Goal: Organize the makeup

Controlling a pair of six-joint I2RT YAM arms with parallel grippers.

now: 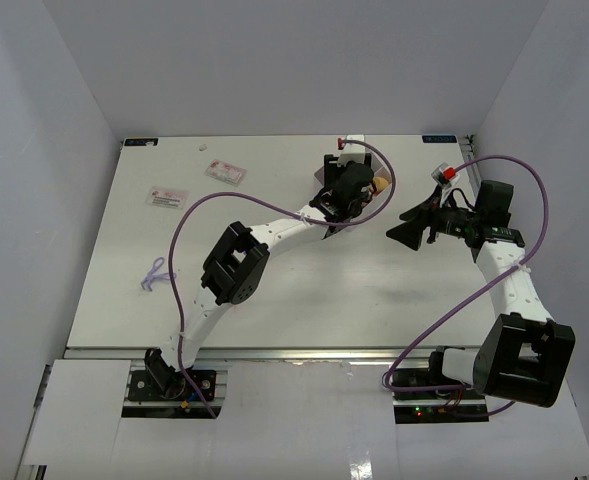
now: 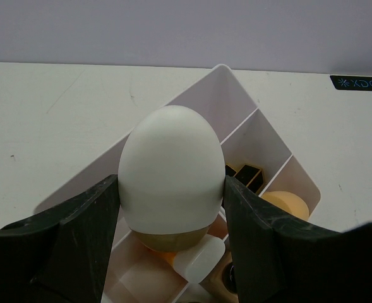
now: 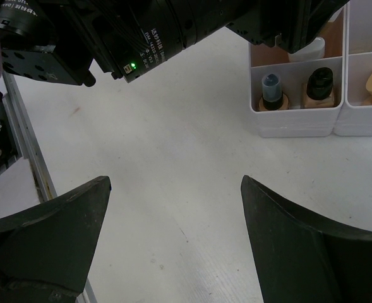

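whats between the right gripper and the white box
Nothing but bare table. In the right wrist view the open right gripper faces the white box across that empty stretch.

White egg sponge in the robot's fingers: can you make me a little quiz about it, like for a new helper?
1. True or false: the left fingers are squeezing the white egg sponge from both sides.
2. What is the sponge held over? A: the white box. B: a plate. C: a towel.
3. Fill the gap: the right fingers hold nothing and are spread wide ____.
Key: 1 true; 2 A; 3 open.
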